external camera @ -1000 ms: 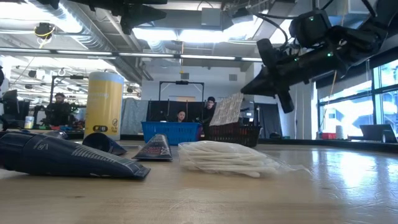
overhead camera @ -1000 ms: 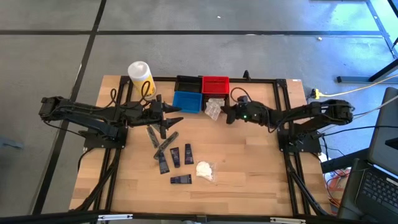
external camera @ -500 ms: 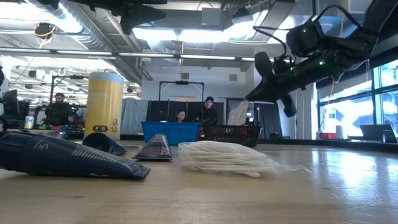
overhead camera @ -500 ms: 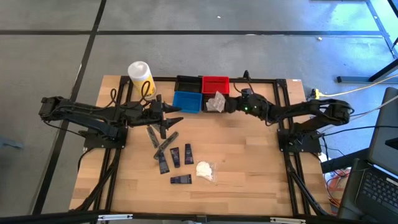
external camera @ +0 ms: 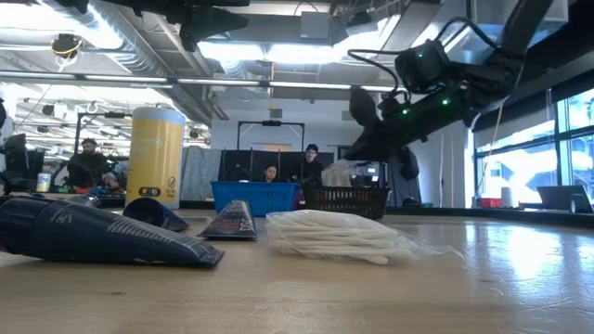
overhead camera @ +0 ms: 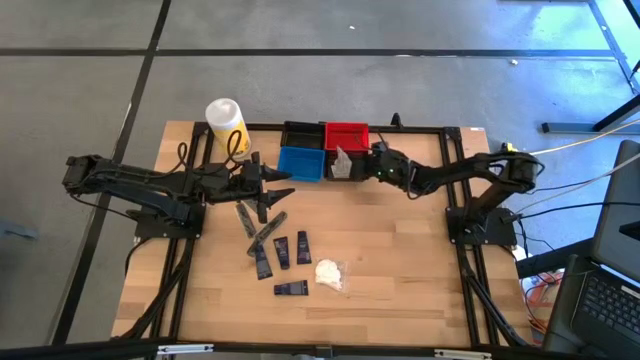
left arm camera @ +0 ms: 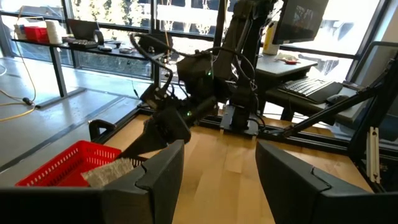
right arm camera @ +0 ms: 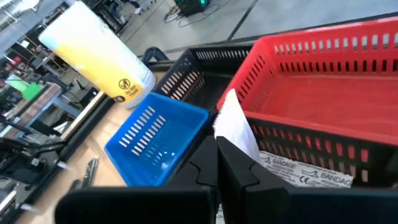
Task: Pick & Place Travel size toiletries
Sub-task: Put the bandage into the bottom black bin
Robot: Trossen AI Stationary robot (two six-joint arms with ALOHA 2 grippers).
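Bright ceiling strip lights (external camera: 269, 51) and daylight from the windows (left arm camera: 118, 28) are washing the scene evenly, glare is gleaming across the near right of the wooden table (external camera: 520, 250), shadows are lying faint, and the nearest dark tube (external camera: 102, 237) is looking soft.

Right arm: stretched low from its base at the table's right side toward the rear centre, wrist tilted slightly down. Right gripper (overhead camera: 358, 166): fingers pressed together, pinching a white packet (overhead camera: 342, 163) by its edge, raised above the table surface. Left arm: stretched from its base at the table's left side toward the middle, idle. Left gripper (overhead camera: 275, 196): fingers (left arm camera: 158, 180) spread apart, holding nothing, hanging above the table.
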